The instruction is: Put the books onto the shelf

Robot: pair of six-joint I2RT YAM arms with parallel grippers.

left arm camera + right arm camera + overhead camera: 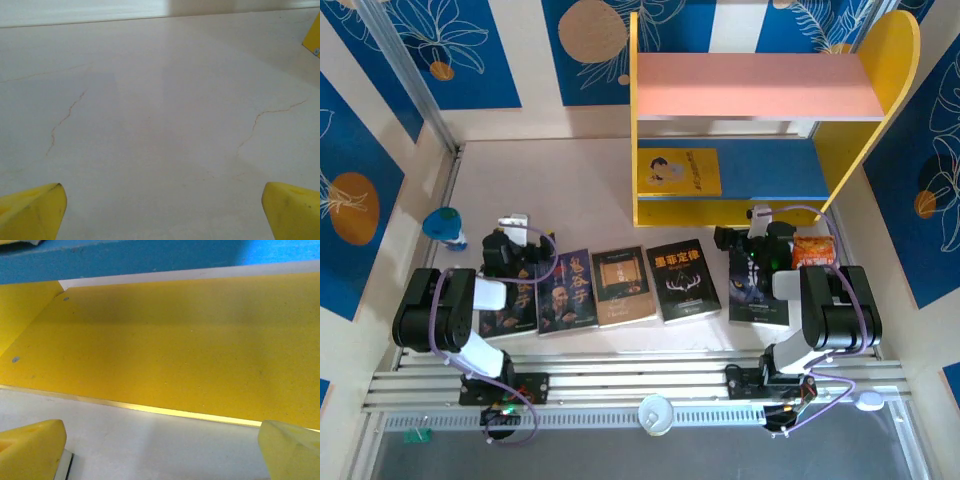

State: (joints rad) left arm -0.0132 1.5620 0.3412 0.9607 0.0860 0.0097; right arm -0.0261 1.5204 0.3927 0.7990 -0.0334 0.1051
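Shelf (750,85) at far right of pale table (550,190); blue lower board holds one yellow-covered book (678,172). Five books (624,285) flat in a row on the table near the arm bases, not yet shelved. Orange snack packet (812,250) just right of that row. Left gripper (162,210) spread wide, empty, over the table. Right gripper (162,445) spread wide, empty, facing the shelf's yellow base. Blue leaf-patterned wall panels (460,50) behind.
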